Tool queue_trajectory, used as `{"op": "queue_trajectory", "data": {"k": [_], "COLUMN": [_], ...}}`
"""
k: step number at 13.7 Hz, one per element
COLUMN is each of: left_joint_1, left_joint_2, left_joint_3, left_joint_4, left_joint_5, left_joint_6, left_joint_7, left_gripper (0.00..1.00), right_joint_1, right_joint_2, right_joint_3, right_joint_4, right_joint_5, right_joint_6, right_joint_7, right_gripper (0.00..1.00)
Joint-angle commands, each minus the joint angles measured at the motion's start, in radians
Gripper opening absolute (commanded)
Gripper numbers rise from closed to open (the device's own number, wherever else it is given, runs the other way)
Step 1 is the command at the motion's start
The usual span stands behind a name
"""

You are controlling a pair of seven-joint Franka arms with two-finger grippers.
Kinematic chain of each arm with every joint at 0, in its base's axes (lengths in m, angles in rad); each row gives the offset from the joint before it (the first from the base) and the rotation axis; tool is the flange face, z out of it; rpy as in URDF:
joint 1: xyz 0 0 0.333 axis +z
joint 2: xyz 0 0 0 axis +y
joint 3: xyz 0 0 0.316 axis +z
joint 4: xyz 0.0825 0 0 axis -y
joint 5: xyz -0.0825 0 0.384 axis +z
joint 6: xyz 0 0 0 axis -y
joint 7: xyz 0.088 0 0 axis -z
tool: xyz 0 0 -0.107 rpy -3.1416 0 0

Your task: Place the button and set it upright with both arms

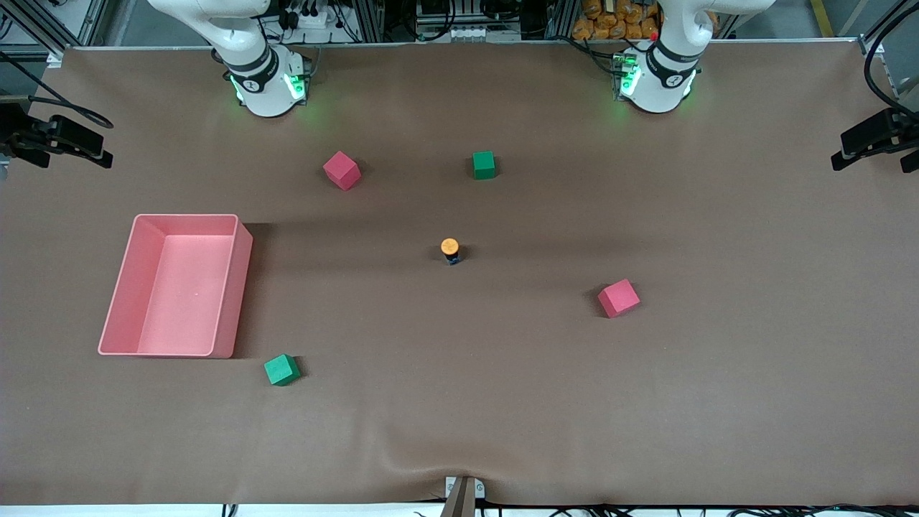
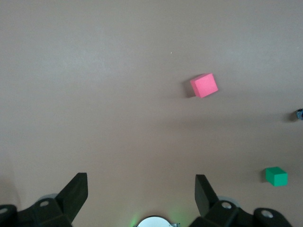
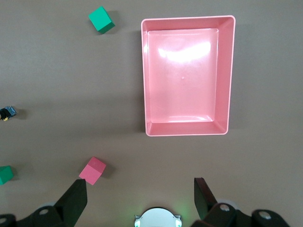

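Button [image 1: 450, 250]: standing orange cap up mid-table; likely light, rigid, tippable; dark body offering grip. Left gripper [image 2: 142, 189] and right gripper [image 3: 141, 191] waiting raised, fingers spread, empty.

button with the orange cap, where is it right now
In the front view the button stands upright near the middle of the table, nearer the camera than the green cube and farther than the red cube, with neither gripper near it.
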Motion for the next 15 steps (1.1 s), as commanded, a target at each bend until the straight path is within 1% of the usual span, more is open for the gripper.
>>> {"op": "queue_trajectory", "data": {"k": [1,3,6,7,8,11,15], "left_joint_1": [-0.012,-0.004,-0.004,-0.007,-0.003,-0.001,0.002], "left_joint_2": [-0.009,-0.036,-0.124,-0.141,-0.145,-0.144,-0.112], "left_joint_3": [-0.022,-0.045,-0.059,-0.063,-0.074,-0.076,-0.076], "left_joint_4": [-0.077,-0.129,-0.248,-0.270,-0.273,-0.253,-0.220], "left_joint_5": [0.024,0.032,0.039,0.058,0.073,0.081,0.086], "left_joint_6": [0.053,0.077,0.129,0.136,0.137,0.126,0.127], "left_joint_7": [0.036,0.041,0.036,0.036,0.036,0.037,0.054], "left_gripper": [1.00,1.00,1.00,1.00,1.00,1.00,1.00], "right_joint_1": [-0.002,-0.002,-0.004,-0.004,-0.002,-0.002,-0.001], "right_joint_2": [-0.005,-0.011,-0.011,-0.011,-0.011,-0.013,-0.011], "right_joint_3": [-0.004,-0.004,-0.004,-0.004,-0.004,-0.004,-0.004], "right_joint_4": [-0.022,-0.043,-0.046,-0.046,-0.046,-0.046,-0.045], "right_joint_5": [0.021,0.021,0.019,0.021,0.019,0.019,0.021], "right_joint_6": [0.017,0.040,0.042,0.040,0.042,0.042,0.042], "right_joint_7": [0.016,0.016,0.016,0.016,0.016,0.014,0.016], "right_gripper": [1.00,1.00,1.00,1.00,1.00,1.00,1.00]}}
